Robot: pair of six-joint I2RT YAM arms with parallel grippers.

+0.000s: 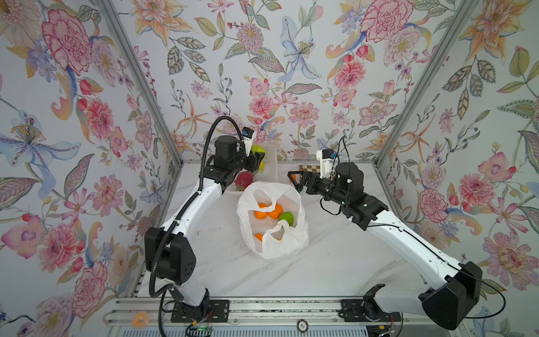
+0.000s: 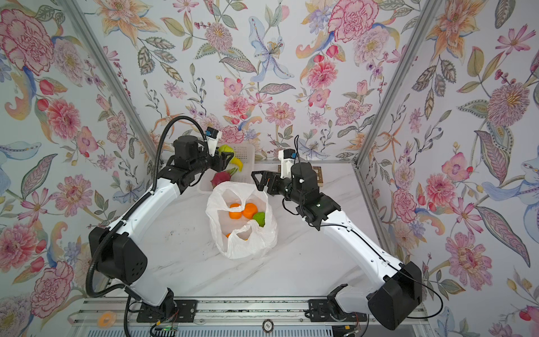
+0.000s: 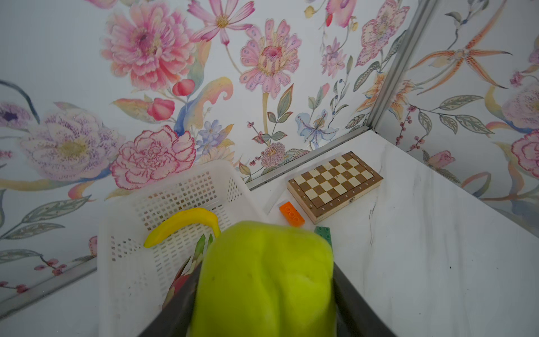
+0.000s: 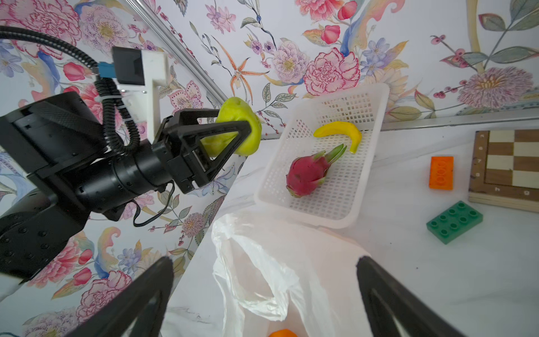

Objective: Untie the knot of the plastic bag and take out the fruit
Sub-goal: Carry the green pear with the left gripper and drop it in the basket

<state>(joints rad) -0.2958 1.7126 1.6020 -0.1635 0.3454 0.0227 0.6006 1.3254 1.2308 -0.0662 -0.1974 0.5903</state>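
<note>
- The plastic bag [image 1: 277,248] [image 2: 248,249] [image 4: 262,262] sits in the middle of the bench [image 1: 335,256]. Its mouth is open at the top.
- Its two handle loops [image 1: 278,230] stand apart, one at the far side and one at the near side.
- Inside the bag are oranges [image 1: 268,211] [image 2: 243,210], with a round green fruit [image 1: 285,217] [image 2: 258,218] touching them. One more bit of orange peeks out under the near loop.
- The right gripper [image 1: 293,182] [image 2: 256,181] [image 4: 264,259] is just over the far edge of the bag. Its jaws are spread wide and there is nothing in them.
- A white basket [image 1: 269,166] [image 2: 245,154] [image 3: 175,189] [image 4: 320,221] stands right behind the bag, at the back of the bench.
- A pink dragon fruit [image 1: 243,179] [image 2: 221,178] [image 4: 306,173] and a yellow banana [image 2: 237,164] [image 3: 180,224] [image 4: 341,132] lie in the basket.
- The left gripper [image 1: 258,159] [image 4: 233,122] is up in the air by the basket. It squeezes a yellow-green fruit [image 1: 258,149] [image 2: 226,149] [image 3: 262,277] [image 4: 236,131] between its jaws.
- An orange brick [image 3: 291,214] [image 4: 441,172] and a green brick [image 4: 454,221] lie on the bench beside the basket.
- A chessboard [image 3: 335,181] [image 4: 510,166] lies just past the bricks, near the back wall.
</note>
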